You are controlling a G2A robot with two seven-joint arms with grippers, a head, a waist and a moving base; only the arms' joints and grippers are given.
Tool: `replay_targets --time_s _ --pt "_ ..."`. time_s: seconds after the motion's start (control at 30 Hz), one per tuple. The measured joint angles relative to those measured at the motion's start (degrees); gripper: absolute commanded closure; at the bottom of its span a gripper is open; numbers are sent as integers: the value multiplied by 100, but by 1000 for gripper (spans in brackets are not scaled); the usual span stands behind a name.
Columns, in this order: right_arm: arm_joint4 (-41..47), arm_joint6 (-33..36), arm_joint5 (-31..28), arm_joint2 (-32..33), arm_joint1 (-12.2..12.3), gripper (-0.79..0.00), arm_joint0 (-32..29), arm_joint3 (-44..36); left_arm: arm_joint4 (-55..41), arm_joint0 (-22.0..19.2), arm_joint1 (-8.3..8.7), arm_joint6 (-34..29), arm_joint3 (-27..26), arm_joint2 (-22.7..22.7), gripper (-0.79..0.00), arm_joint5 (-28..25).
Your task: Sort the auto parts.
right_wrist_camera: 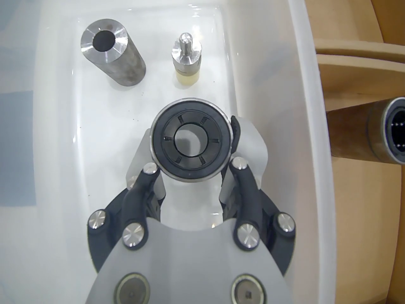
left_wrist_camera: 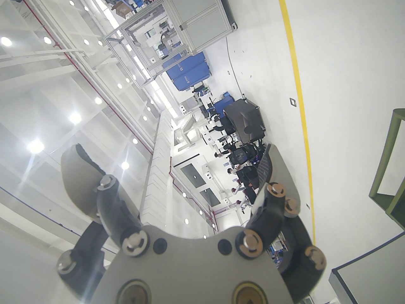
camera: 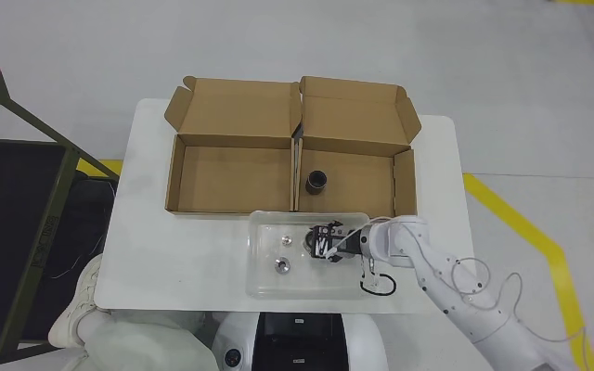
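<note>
Top view looks down on a white table (camera: 148,185) with two open cardboard boxes side by side at its far edge and a shallow clear tray (camera: 252,260) just in front of them. The left box (camera: 232,181) shows its bare cardboard floor. The right box (camera: 367,185) holds one dark bearing (camera: 317,182), standing on end near the wall it shares with its neighbour.

Three parts sit within the tray's walls. A hollow steel cylinder (right_wrist_camera: 112,53) stands upright towards the tray's far end from the arm. Beside it but apart, on the side nearer the boxes, stands a stepped metal piece (right_wrist_camera: 186,58) with a thin shaft on top. The third is a black-faced bearing (right_wrist_camera: 190,142) with a steel rim and an open bore. The right gripper (right_wrist_camera: 191,172) is closing on this one, its fingers (right_wrist_camera: 235,134) at opposite sides. The bearing is near the tray wall that faces the right box.

The left gripper (left_wrist_camera: 173,159) is spread wide with nothing between its fingers, aimed out at the room.
</note>
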Motion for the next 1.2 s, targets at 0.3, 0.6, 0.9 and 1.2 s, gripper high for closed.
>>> replay_targets --time_s 0.3,0.6,0.9,1.2 --pt "302 40 -12 212 38 0 -79 -300 0 0 0 0 0 0 -785 0" --pt "877 118 -68 593 126 0 -308 -809 0 0 0 0 0 0 -785 0" --pt "1279 -219 154 947 174 0 -464 -1284 0 0 0 0 0 0 -785 0" --pt "1721 -1358 593 1300 145 0 -484 -1448 0 0 0 0 0 0 -785 0"
